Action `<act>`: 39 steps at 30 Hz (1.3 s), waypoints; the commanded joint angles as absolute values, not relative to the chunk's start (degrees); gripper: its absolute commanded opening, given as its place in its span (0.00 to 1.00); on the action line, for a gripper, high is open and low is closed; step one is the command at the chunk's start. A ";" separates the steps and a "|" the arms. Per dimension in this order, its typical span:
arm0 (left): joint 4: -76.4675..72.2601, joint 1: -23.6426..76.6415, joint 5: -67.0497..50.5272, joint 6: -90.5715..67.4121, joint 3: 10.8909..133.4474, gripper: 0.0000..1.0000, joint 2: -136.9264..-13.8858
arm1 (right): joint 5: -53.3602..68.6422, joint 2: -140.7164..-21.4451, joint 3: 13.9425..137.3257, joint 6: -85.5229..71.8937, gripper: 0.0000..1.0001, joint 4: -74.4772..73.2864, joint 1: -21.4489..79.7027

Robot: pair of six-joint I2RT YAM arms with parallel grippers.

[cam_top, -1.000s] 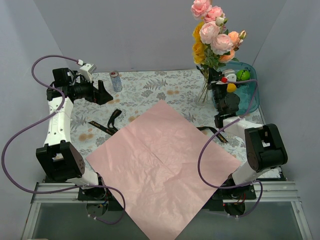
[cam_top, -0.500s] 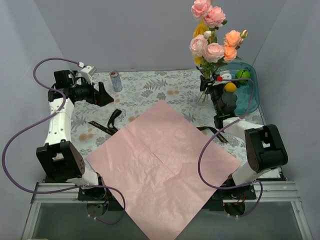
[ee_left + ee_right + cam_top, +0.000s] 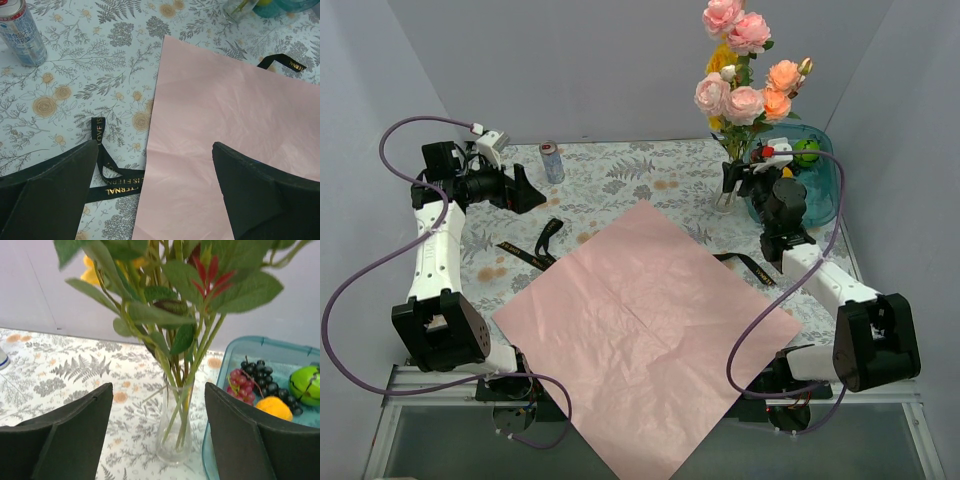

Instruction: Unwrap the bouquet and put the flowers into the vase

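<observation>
Flowers [image 3: 745, 70] stand upright in the vase [image 3: 727, 192] at the far right of the table [image 3: 620, 175], just left of the teal tray [image 3: 825, 195]; pink and peach blooms show plainly from above, with the yellow ones mostly hidden behind them. We find the vase hard to make out in the overhead view, as the right gripper [image 3: 745, 180] covers its right side.

In the right wrist view mostly stems and leaves of the flowers [image 3: 170, 315] appear, with some yellow petals behind them, the other blooms being cut off at the top. There the vase [image 3: 174, 425] stands between the fingers of the right gripper [image 3: 157, 387]; its jaws are spread wide and stand clear of the glass on both sides. The teal tray [image 3: 235, 352] is cut off at the right edge; in it we see dark grapes [image 3: 260, 371], a green fruit [image 3: 306, 385] and a yellow fruit [image 3: 274, 407].

The paper sheet [image 3: 640, 330] lies flat, pink side up; its near corner passes the table edge and is cut off by the frame. The black ribbon [image 3: 532, 252] lies left of the sheet, and one end appears to run under it. A second length [image 3: 750, 266] shows at the sheet's right edge; we cannot tell whether the two join.

The left gripper [image 3: 525, 188] hovers over the far left with its jaws wide, holding nothing; a drink can [image 3: 551, 162] stands just beyond it.
</observation>
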State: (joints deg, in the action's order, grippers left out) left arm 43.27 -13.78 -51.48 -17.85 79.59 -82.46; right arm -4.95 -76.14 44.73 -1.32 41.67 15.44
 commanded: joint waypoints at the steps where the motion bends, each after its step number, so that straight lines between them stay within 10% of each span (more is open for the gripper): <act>1: 43.15 -14.15 -53.09 -17.93 79.89 0.98 -78.84 | -7.38 -71.81 43.24 -2.90 0.79 36.38 15.38; 4: 43.33 -14.24 -53.17 -18.10 79.72 0.98 -78.40 | -7.91 -69.88 43.94 -4.04 0.47 36.12 15.29; 6: 43.59 -14.33 -53.09 -18.11 79.89 0.98 -78.22 | -7.47 -70.13 45.08 -5.09 0.02 35.51 15.29; 20: 43.77 -14.41 -53.17 -17.67 79.63 0.98 -77.25 | 22.48 -75.58 56.06 -7.64 0.01 38.67 11.17; 39: 44.03 -15.20 -52.38 -15.82 78.22 0.98 -77.26 | 10.46 -81.65 55.37 -9.32 0.01 44.91 9.76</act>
State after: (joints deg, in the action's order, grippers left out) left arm 43.53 -14.76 -51.88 -16.78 79.07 -79.37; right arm 13.21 -82.50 56.97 -9.43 40.69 10.09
